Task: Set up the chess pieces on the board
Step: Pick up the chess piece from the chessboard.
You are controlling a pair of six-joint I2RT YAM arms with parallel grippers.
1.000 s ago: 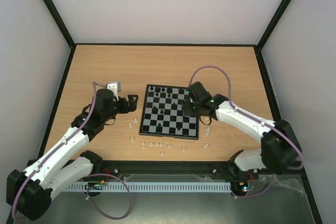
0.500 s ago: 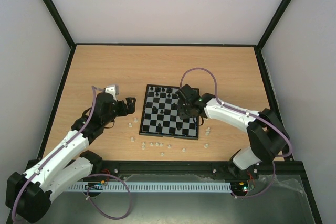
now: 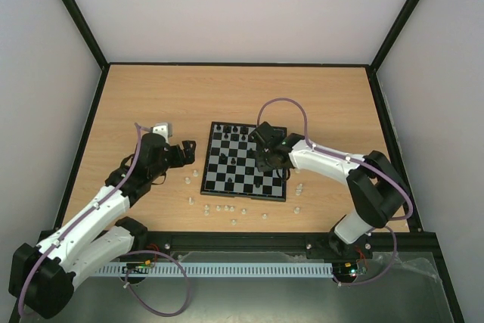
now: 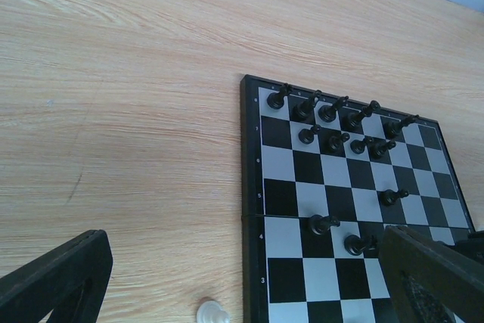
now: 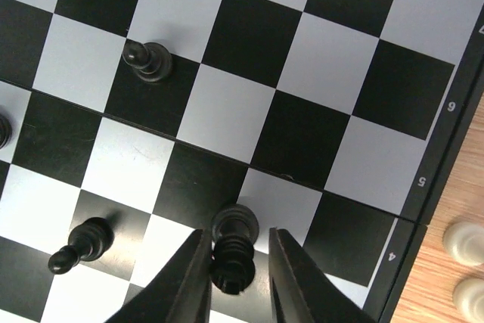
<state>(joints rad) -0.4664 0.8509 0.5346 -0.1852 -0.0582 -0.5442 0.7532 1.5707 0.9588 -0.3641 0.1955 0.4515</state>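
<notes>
The board (image 3: 205, 181) lies at the table's middle, with several black chess pieces (image 3: 239, 135) mostly in its far rows. My right gripper (image 3: 265, 162) hovers low over the board's right half. In the right wrist view its jaws (image 5: 239, 234) straddle a black piece (image 5: 233, 264) that stands on the board (image 5: 227, 111). The left finger touches it and a small gap shows on the right. My left gripper (image 3: 189, 150) is open and empty over the table, left of the board (image 4: 252, 187). A white piece (image 4: 212, 312) lies between its fingers.
Several white pieces (image 3: 221, 208) lie scattered on the wooden table in front of the board, and a few more (image 3: 299, 187) by its right edge, also in the right wrist view (image 5: 460, 241). Black frame rails edge the table.
My right gripper has moved left and nearer, from the board's right edge in over its squares. My left arm has barely shifted.
</notes>
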